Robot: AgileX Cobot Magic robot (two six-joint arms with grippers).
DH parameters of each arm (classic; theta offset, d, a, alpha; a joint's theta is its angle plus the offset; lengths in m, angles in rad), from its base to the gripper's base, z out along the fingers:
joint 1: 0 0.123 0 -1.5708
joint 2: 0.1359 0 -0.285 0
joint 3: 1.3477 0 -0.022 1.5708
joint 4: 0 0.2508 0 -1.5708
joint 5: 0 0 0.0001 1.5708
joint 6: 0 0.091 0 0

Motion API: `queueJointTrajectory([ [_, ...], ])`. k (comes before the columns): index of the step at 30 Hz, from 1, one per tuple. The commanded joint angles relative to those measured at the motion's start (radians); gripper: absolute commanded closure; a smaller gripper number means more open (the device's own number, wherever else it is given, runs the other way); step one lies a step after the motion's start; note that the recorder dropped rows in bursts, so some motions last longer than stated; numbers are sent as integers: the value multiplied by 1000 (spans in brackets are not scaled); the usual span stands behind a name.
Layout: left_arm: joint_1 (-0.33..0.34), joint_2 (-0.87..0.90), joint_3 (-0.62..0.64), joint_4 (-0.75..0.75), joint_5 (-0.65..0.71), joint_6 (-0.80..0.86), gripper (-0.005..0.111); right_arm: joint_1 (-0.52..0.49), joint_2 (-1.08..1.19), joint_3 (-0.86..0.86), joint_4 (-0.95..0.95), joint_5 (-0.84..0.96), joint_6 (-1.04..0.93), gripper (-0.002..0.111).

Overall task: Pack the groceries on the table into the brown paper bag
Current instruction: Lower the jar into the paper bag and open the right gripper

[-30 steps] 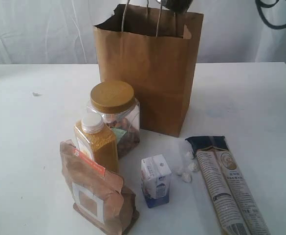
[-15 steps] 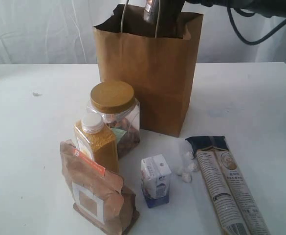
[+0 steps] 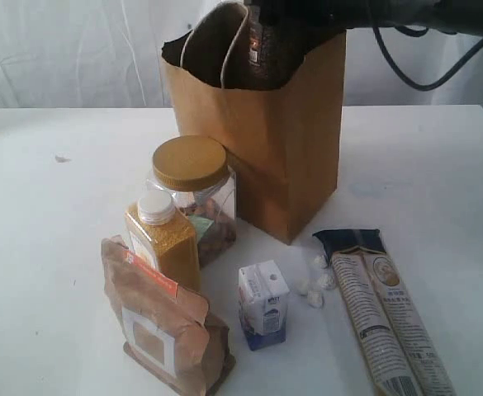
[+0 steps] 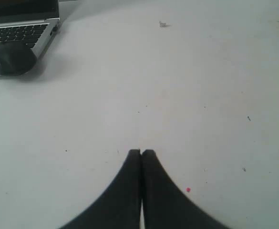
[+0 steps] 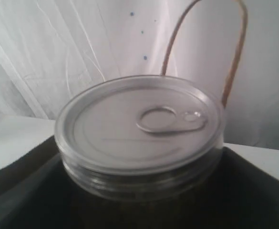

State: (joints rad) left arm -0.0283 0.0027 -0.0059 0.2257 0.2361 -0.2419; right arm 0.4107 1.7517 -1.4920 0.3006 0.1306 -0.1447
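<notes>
Far left of the brown paper bag: left gripper low over bare counter, jaws pressed together on nothing, probably just out of the other arm's way. Laptop and mouse at that view's edge, cut off.

Front-left of the bag, on the counter: brown pouch, yellow-grain bottle and gold-lidded clear jar, bunched close, unpacked.

Front of the bag: small white-blue carton, upright.

At the bag's mouth: dark jar in the right gripper, jaws spread wide around its body, presumably for lowering inside. Bag looks tilted, mouth gaping.

Front-right of the bag: long beige printed packet, flat, near end cut off.

Jaw tips hidden behind the jar; bag's interior too dark to read.
</notes>
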Motion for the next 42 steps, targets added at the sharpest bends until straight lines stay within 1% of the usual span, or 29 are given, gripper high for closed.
queueJointTrajectory([
  [1,-8,-3,6,-9,-4,2,107,0,-15,-14,-11,4,-62,92],
  [7,-8,-3,6,-9,-4,2,107,0,-15,-14,-11,34,-89,91],
  [9,-8,-3,6,-9,-4,2,107,0,-15,-14,-11,48,-121,84],
  [10,-8,-3,6,-9,-4,2,107,0,-15,-14,-11,49,-120,76],
  [11,-8,-3,6,-9,-4,2,107,0,-15,-14,-11,49,-120,72],
  [12,-8,-3,6,-9,-4,2,107,0,-15,-14,-11,39,-122,65],
  [14,-8,-3,6,-9,-4,2,107,0,-24,-18,-15,32,-122,57],
  [15,-8,-3,6,-9,-4,2,107,0,-30,-19,-19,30,-124,56],
  [18,-8,-3,6,-9,-4,2,107,-2,-52,-19,-30,50,-124,56],
  [22,-8,-3,6,-9,-4,2,107,-2,-65,-19,-32,158,-124,56],
  [27,-8,-3,6,-9,-4,2,107,-2,-67,-19,-75,166,-124,56],
  [36,-8,-3,6,-9,-4,2,107,-2,-113,-19,-77,214,-124,56],
  [42,-8,-3,6,-9,-4,2,107,-2,-125,-19,-79,320,-124,56],
])
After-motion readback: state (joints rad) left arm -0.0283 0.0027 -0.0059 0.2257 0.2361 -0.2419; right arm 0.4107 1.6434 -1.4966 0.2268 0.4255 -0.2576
